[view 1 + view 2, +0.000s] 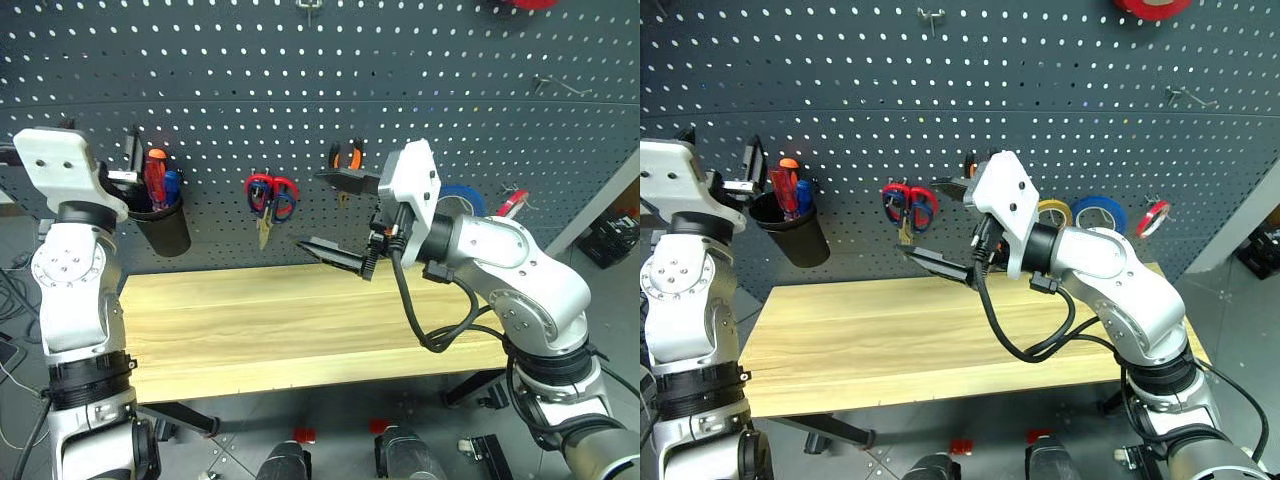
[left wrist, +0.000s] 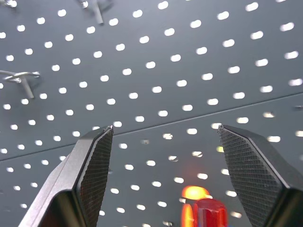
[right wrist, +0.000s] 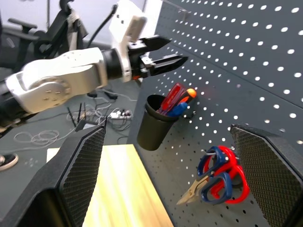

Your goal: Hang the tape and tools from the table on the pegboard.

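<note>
My left hand [image 3: 163, 52] gapes empty above the black cup [image 1: 165, 228] holding the red screwdriver [image 1: 156, 175] on the pegboard [image 1: 300, 90]; right hand [image 1: 335, 215] wide open, empty, over the table [image 1: 280, 320].

The pegboard [image 1: 300, 90] is a dark grey wall panel with rows of small round holes and some thin metal hooks. The red-handled screwdriver [image 1: 156, 175] stands upright, handle up, in a black cup [image 1: 165, 225] that hangs on the board at the left (other handles stand beside it). The orange-and-black pliers [image 1: 346, 157] hang on the board near the middle, partly hidden. The yellow-tan tape ring [image 1: 1054, 213] hangs flat on the board, just beside a blue roll [image 1: 1101, 213]. The table [image 1: 300, 320], with pale wood planks, stands below the board.
</note>
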Action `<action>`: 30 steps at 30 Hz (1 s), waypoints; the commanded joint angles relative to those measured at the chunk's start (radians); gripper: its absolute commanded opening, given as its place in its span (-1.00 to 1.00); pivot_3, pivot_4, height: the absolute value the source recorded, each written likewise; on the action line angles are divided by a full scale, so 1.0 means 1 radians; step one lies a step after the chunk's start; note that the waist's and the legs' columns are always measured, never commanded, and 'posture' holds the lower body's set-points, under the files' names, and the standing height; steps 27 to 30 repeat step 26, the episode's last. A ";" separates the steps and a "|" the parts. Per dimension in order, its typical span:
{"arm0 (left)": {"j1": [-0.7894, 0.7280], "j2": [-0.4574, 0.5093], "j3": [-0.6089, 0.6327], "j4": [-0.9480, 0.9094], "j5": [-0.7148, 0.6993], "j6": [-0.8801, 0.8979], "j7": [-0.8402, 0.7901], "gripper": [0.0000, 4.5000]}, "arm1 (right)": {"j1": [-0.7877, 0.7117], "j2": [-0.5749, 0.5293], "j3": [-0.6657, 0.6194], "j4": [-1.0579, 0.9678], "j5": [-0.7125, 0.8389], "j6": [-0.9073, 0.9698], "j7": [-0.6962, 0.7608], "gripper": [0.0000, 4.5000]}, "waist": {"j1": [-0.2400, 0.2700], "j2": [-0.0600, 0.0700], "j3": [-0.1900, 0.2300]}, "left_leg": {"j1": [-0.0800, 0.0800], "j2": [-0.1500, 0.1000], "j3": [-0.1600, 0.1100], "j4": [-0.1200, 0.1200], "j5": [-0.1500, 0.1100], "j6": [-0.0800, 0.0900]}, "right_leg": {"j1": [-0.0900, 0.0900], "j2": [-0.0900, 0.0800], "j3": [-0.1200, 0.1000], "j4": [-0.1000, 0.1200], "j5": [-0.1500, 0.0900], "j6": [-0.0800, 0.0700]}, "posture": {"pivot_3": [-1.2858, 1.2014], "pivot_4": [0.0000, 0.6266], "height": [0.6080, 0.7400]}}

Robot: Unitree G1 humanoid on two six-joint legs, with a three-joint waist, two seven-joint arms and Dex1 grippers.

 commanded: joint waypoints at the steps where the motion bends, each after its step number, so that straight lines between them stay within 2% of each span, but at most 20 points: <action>1: 0.104 -0.045 -0.113 -0.159 -0.026 0.115 -0.042 0.66 | 0.062 0.009 -0.021 0.015 -0.096 -0.099 -0.063 1.00 | 0.003 0.002 -0.007 | 0.000 -0.001 0.000 0.000 0.000 0.000 | 0.001 -0.001 0.001 0.000 0.000 0.000 | 0.01 -0.86 1.00; 6: 0.232 -0.112 -0.154 -0.225 0.052 0.143 0.031 0.66 | 0.222 0.067 -0.019 0.056 -0.193 -0.261 -0.131 1.00 | 0.006 0.004 -0.021 | 0.003 0.001 0.003 -0.001 0.000 0.000 | 0.001 0.002 0.003 0.000 0.000 0.000 | 0.03 -0.90 1.00; 10: 0.331 -0.156 -0.116 -0.218 0.036 0.141 0.040 0.66 | 0.408 0.066 -0.048 0.167 -0.284 -0.462 -0.144 1.00 | 0.013 0.007 -0.038 | 0.006 0.001 0.005 -0.002 0.000 0.000 | 0.003 0.002 0.005 0.000 0.000 0.000 | 0.05 -0.96 1.00; 13: 0.387 -0.175 -0.090 -0.187 0.042 0.126 0.051 0.66 | 0.498 0.068 -0.072 0.268 -0.332 -0.574 -0.163 1.00 | 0.035 0.011 -0.042 | 0.019 0.000 0.007 -0.003 -0.003 0.004 | 0.016 0.002 0.006 -0.007 0.000 0.000 | 0.07 -0.98 1.00; 17: 0.455 -0.202 -0.061 -0.147 0.076 0.040 0.080 0.66 | 0.595 0.083 -0.122 0.421 -0.341 -0.633 -0.187 1.00 | 0.065 0.012 -0.049 | 0.026 -0.001 0.012 -0.005 -0.004 0.005 | 0.023 0.005 0.009 -0.012 0.000 0.000 | 0.08 -1.00 1.00; 20: 0.507 -0.225 -0.052 -0.113 0.111 -0.019 0.108 0.66 | 0.632 0.087 -0.192 0.547 -0.366 -0.676 -0.253 1.00 | 0.090 0.013 -0.051 | 0.040 0.000 0.018 -0.005 -0.012 0.012 | 0.037 0.008 0.014 -0.015 -0.001 0.000 | 0.10 -1.00 1.00; 26: 0.570 -0.251 -0.026 -0.069 0.120 -0.094 0.119 0.66 | 0.620 0.085 -0.301 0.723 -0.377 -0.733 -0.341 1.00 | 0.118 0.014 -0.051 | 0.051 0.001 0.024 -0.005 -0.014 0.015 | 0.047 0.009 0.020 -0.017 -0.001 0.001 | 0.12 -1.00 1.00; 30: 0.570 -0.251 -0.026 -0.069 0.120 -0.094 0.119 0.66 | 0.620 0.085 -0.301 0.723 -0.377 -0.733 -0.341 1.00 | 0.118 0.014 -0.051 | 0.051 0.001 0.024 -0.005 -0.014 0.015 | 0.047 0.009 0.020 -0.017 -0.001 0.001 | 0.12 -1.00 1.00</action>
